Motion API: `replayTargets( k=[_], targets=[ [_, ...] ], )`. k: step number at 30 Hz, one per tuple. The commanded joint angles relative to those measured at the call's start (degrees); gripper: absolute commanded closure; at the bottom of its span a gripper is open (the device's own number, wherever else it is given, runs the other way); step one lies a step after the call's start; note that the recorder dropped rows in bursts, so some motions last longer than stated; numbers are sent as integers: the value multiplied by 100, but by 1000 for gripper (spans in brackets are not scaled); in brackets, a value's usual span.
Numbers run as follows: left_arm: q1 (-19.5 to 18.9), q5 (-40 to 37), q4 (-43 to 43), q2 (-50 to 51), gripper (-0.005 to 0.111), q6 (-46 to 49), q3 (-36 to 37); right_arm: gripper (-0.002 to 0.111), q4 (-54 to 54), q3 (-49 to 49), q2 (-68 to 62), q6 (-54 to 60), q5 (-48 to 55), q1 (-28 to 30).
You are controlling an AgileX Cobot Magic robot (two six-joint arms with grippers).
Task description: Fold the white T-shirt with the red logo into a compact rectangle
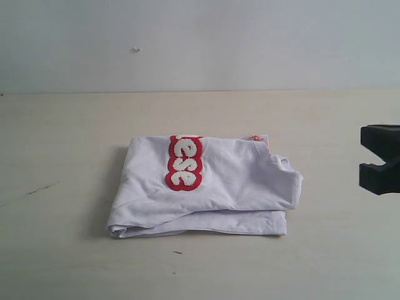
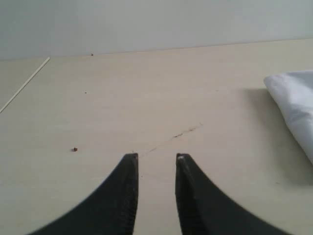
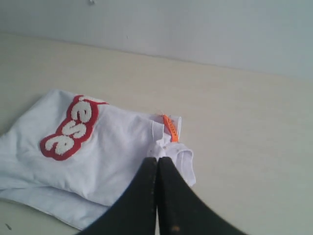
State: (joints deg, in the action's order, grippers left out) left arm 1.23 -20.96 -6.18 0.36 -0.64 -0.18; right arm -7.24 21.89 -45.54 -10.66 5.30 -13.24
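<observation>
Folded white T-shirt (image 1: 237, 181), red logo (image 1: 184, 164) reading "ese", orange neck tag (image 3: 169, 128), left hand (image 2: 156, 156) spread, right hand (image 3: 157, 159) pressed together

Lab-style test bench: pale wooden tabletop (image 1: 62, 156), lightly scuffed; blank grey-white wall (image 1: 250, 44) behind.

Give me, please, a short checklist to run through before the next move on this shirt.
1. The white T-shirt forms a tidy rectangle: not ok, its collar corner bulges and the lower layers peek out.
2. The red logo lies on top: ok.
3. The orange neck tag is tucked in: not ok, it sticks out.
4. The left hand is empty, fingers apart, off the cloth: ok.
5. The right hand is shut on nothing and apart from the cloth: ok.
6. The inner folds lie flat: cannot tell.
</observation>
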Motion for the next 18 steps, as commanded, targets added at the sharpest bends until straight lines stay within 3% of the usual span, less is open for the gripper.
replayTargets(
  k=[1,7,18],
  targets=[
    [-11,23,53,-36,79,-11,18,108,-30,-518,1142,0,102,338],
    [-11,23,53,-36,79,-11,18,108,-30,-1409,2362,0,102,1142],
    [-11,23,53,-36,79,-11,18,108,-27,-2022,3612,7,102,1728]
  ],
)
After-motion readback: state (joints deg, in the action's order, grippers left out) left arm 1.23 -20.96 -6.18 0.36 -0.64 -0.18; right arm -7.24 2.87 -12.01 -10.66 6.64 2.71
